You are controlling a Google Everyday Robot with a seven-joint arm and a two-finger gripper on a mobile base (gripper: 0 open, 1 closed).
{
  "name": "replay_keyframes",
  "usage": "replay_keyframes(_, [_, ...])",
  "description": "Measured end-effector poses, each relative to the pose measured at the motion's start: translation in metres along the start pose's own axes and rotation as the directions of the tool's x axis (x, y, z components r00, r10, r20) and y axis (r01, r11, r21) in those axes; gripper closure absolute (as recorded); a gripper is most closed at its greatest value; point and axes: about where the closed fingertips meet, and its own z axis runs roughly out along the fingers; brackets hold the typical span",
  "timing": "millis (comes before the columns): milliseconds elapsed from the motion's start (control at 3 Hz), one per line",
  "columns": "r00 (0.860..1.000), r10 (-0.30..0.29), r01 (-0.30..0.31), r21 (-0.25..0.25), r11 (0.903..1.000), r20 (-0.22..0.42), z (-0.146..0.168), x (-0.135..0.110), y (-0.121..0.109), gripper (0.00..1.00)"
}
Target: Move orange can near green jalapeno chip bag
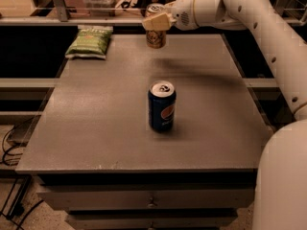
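The orange can (pixel 156 37) hangs upright above the far middle of the grey table (pixel 96 128), its silver top showing. My gripper (pixel 157 21) is shut on the can's upper part, reaching in from the right on the white arm (pixel 230 6). The green jalapeno chip bag (pixel 89 42) lies flat at the table's far left corner, well to the left of the can.
A dark blue can with a round red-white-blue logo (pixel 162 106) stands upright near the table's middle. Shelving and clutter sit behind the far edge. The robot's white body (pixel 280 181) fills the lower right. Drawers lie below the front edge.
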Motion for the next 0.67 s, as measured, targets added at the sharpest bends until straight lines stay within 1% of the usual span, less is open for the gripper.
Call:
replay_keyframes(333, [1.0, -0.029, 0.029, -0.025, 0.9993, 0.012, 0.028, -0.012, 0.02, 1.0])
replay_keyframes(667, [0.999, -0.039, 0.039, -0.048, 0.9981, 0.012, 0.061, -0.013, 0.037, 1.0])
